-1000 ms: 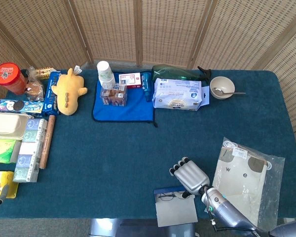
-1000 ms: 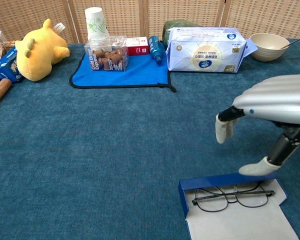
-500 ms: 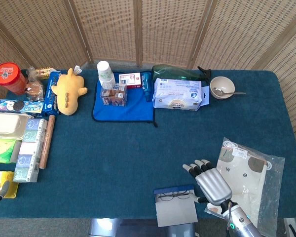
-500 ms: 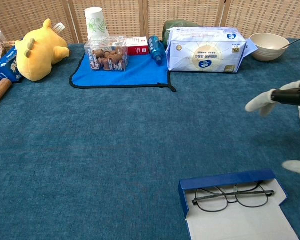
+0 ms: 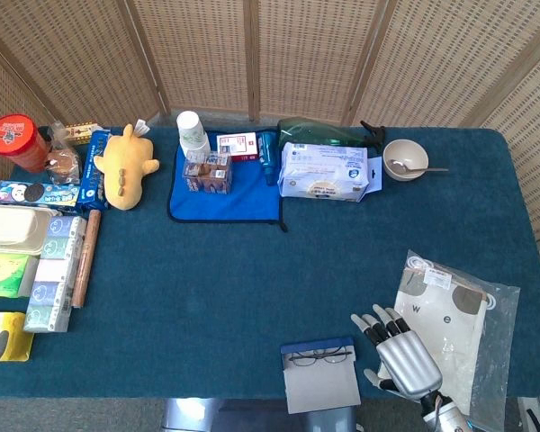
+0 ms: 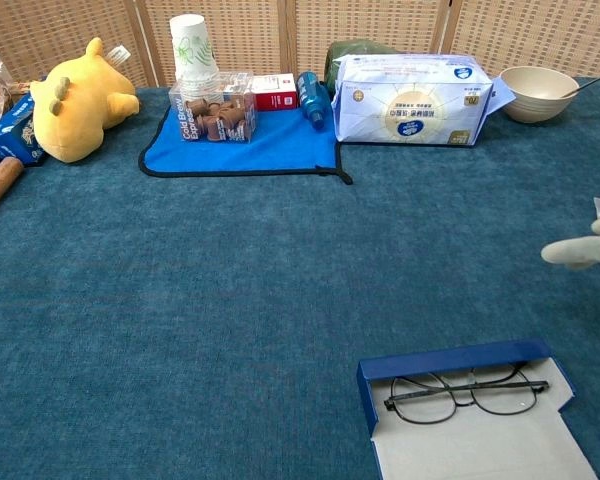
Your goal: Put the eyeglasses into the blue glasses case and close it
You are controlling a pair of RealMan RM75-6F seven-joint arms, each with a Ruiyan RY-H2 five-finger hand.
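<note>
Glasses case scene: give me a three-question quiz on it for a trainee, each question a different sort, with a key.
1. True or false: the glasses lie inside the open blue case.
2. Multiple choice: the right robot hand is
A. holding the glasses
B. pressing on the case lid
C. open, beside the case, holding nothing
3. Fill in: the yellow plush toy lies to the left of the blue ____.

Key
1. True; the lid is not yet shut.
2. C; its fingers are spread, and it sits between the case and a clear plastic bag.
3. cloth
</note>
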